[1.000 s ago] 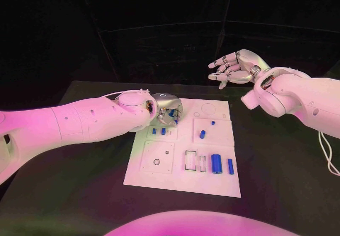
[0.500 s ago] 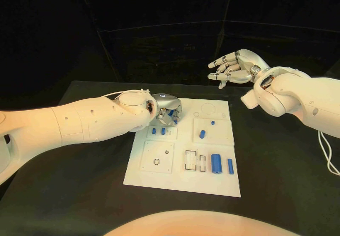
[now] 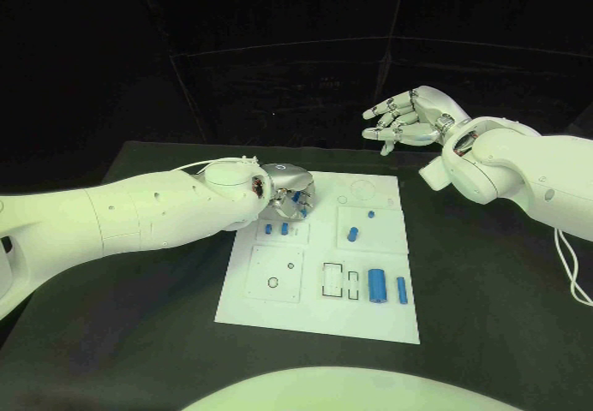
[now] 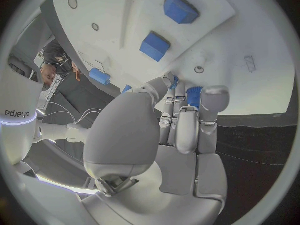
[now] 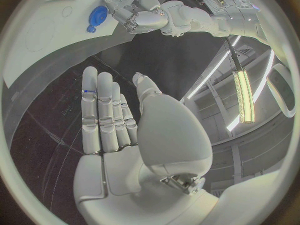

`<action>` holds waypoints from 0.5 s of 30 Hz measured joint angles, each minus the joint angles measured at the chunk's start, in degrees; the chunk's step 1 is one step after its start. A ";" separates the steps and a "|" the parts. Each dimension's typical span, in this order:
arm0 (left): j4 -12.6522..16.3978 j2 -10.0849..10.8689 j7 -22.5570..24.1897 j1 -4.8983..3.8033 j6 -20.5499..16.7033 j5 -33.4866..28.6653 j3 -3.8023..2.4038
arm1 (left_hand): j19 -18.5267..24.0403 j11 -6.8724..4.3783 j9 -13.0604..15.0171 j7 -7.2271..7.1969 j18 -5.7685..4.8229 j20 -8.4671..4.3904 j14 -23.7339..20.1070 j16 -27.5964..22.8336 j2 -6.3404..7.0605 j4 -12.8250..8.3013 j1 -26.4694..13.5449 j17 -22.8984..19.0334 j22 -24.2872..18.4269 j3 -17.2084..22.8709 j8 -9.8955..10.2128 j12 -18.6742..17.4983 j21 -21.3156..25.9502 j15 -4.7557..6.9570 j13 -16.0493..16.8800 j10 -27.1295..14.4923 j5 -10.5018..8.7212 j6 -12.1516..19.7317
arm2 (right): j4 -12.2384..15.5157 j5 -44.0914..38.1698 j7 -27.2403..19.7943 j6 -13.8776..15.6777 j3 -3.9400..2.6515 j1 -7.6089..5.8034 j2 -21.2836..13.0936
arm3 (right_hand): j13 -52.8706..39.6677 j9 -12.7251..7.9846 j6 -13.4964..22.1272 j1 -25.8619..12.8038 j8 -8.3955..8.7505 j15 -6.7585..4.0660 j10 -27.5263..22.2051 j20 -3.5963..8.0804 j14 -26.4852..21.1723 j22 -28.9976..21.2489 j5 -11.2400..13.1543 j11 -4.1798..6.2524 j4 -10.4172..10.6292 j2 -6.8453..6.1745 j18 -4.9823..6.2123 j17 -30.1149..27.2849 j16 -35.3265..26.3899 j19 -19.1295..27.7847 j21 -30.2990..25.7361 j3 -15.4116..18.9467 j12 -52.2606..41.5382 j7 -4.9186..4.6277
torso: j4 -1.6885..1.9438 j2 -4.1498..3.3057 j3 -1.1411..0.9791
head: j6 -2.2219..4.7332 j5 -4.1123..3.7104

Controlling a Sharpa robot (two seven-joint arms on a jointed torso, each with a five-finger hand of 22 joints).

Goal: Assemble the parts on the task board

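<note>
The white task board (image 3: 324, 301) lies in the middle of the black table. My left hand (image 3: 288, 190) hovers low over the board's far left corner, fingers curled down around a small blue part (image 3: 301, 199). In the left wrist view the blue part (image 4: 194, 92) sits between the fingertips just above the board (image 4: 237, 50). My right hand (image 3: 408, 116) is raised well above the table's far right, fingers spread and holding nothing. The right wrist view shows this open palm (image 5: 115, 120) and, farther off, my left hand (image 5: 134, 12) on the blue part (image 5: 97, 15).
Loose blue parts lie on the board: two short ones (image 3: 276, 229) beside my left hand, two (image 3: 354, 233) in the right middle square, two long cylinders (image 3: 377, 285) near the front right. Two empty rectangular slots (image 3: 332, 279) sit beside them.
</note>
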State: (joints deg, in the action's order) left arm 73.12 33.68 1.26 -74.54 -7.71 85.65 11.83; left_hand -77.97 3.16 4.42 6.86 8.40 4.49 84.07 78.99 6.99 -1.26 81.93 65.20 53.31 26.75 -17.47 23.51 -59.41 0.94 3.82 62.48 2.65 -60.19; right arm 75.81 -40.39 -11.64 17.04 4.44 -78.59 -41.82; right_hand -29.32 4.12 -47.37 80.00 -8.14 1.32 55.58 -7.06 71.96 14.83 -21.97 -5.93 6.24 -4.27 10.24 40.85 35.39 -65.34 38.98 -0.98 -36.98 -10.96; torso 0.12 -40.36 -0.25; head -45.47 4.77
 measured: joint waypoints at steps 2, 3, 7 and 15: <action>0.41 0.31 0.05 0.02 -0.42 0.01 -0.04 | 0.00 -0.09 0.00 0.17 0.00 0.00 0.09 0.00 -0.09 0.00 -0.08 0.00 0.23 0.00 0.12 -0.01 0.00 0.09 0.00 0.28 0.00 -0.21 | 0.00 0.00 -0.01 0.00 0.00 0.00 0.00 | 0.00 0.00 0.00 0.00 0.00 0.00 0.00 0.00 0.00 0.00 0.00 0.00 0.00 0.00 0.00 0.00 0.00 0.00 0.00 0.00 0.00 0.00 | 0.00 0.00 0.00 | 0.00 0.00; 0.71 0.53 0.09 0.04 -0.71 0.02 -0.15 | -0.02 -0.10 0.00 0.17 0.01 -0.02 0.09 0.00 -0.14 -0.12 -0.14 0.00 0.34 0.11 0.15 -0.01 -0.18 0.09 0.00 0.28 -0.01 -0.21 | 0.00 0.00 -0.01 0.00 0.00 0.00 0.00 | 0.00 0.00 0.00 0.00 0.00 0.00 0.00 0.00 0.00 0.00 0.00 0.00 0.00 0.00 0.00 0.00 0.00 0.00 0.00 0.00 0.00 0.00 | 0.00 0.00 0.00 | 0.00 0.00; 1.76 1.33 0.20 0.04 -1.61 0.03 -0.78 | -0.18 0.09 -0.01 -0.03 0.01 -0.18 0.09 0.00 -0.30 -0.09 -0.30 0.00 0.70 0.40 0.17 -0.20 -0.52 0.09 0.00 0.47 -0.02 -0.42 | -0.01 0.00 -0.04 0.00 0.00 0.00 0.01 | 0.00 0.00 0.00 0.00 0.00 0.00 0.00 0.00 0.00 0.00 0.00 0.00 0.00 0.00 0.00 0.00 0.00 0.00 0.00 0.00 0.00 0.00 | 0.00 0.00 -0.01 | 0.01 -0.04; 3.83 3.19 0.27 -0.04 -2.89 0.05 -1.96 | -0.18 -0.10 -0.03 0.13 0.00 -0.18 0.09 0.00 -0.29 -0.11 -0.30 0.00 0.86 0.43 0.20 -0.34 -0.52 0.09 -0.03 0.71 -0.22 -0.58 | -0.07 0.00 -0.08 0.00 0.00 0.01 0.02 | 0.00 0.00 0.00 0.00 0.00 0.00 0.00 0.00 0.00 0.00 0.00 0.00 0.00 0.00 0.00 0.00 0.00 0.00 0.00 0.00 0.00 0.00 | 0.06 0.05 -0.02 | 0.11 -0.02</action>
State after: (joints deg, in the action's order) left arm 76.94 36.86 1.52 -74.58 -10.59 85.70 9.87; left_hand -78.15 3.07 4.38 6.99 8.41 4.31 84.16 78.99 6.70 -1.37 81.63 65.20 54.18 27.18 -17.27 23.17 -59.93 1.03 3.78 63.19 2.43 -60.77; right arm 75.74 -40.39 -11.72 17.04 4.44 -78.58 -41.80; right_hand -29.32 4.12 -47.37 80.00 -8.14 1.32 55.58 -7.07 71.96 14.84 -21.97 -5.93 6.24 -4.27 10.23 40.86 35.39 -65.34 38.98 -0.98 -36.98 -10.96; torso 0.18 -40.31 -0.27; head -45.36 4.75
